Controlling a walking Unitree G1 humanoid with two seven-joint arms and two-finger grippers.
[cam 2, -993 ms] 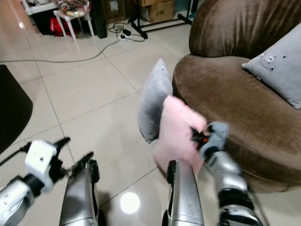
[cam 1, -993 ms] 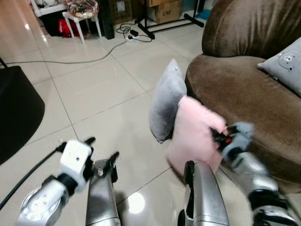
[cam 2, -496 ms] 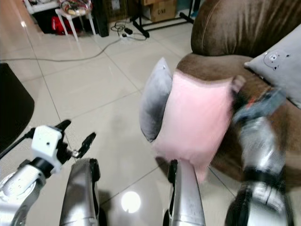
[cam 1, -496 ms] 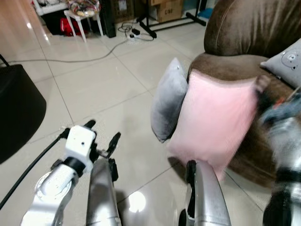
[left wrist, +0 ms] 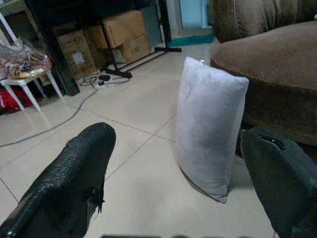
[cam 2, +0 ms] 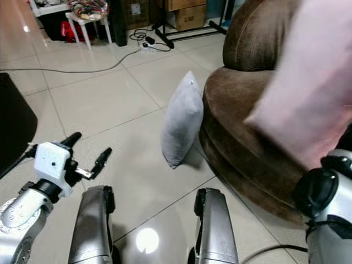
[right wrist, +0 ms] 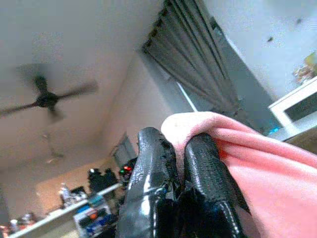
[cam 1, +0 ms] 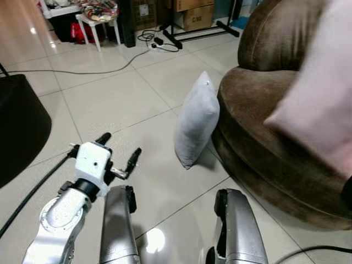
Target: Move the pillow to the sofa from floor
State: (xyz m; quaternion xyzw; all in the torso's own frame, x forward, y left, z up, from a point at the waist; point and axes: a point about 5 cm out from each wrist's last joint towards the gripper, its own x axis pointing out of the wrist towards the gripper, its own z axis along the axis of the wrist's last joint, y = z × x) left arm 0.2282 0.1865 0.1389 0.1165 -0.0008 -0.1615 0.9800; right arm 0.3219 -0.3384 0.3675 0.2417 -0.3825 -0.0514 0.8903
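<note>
The right gripper (right wrist: pixel 179 163) pinches a fold of the pink pillow (right wrist: pixel 257 168) between its closed black fingers (right wrist: pixel 153 168), the cloth bunched at the fingertips and spreading away past them. That grip is plain in the right wrist view, which looks upward past the gripper to a ceiling fan (right wrist: pixel 47 99) and dark curtains (right wrist: pixel 203 64). The head views show what the wrist view cannot: the pink pillow (cam 2: pixel 313 82), blurred, hangs in the air above the brown sofa (cam 1: pixel 264 137), clear of the tiled floor (cam 1: pixel 110 104).

The left gripper (cam 1: pixel 118 155) hovers low over the floor with its fingers spread and nothing between them. Ahead of it, a grey pillow (cam 1: pixel 195 121) stands upright on the floor, leaning against the sofa's front. The left wrist view frames that grey pillow (left wrist: pixel 210 126) between the two parted fingers (left wrist: pixel 74 173), apart from both, with cardboard boxes (left wrist: pixel 121 34) and a cable (left wrist: pixel 74 109) beyond.
</note>
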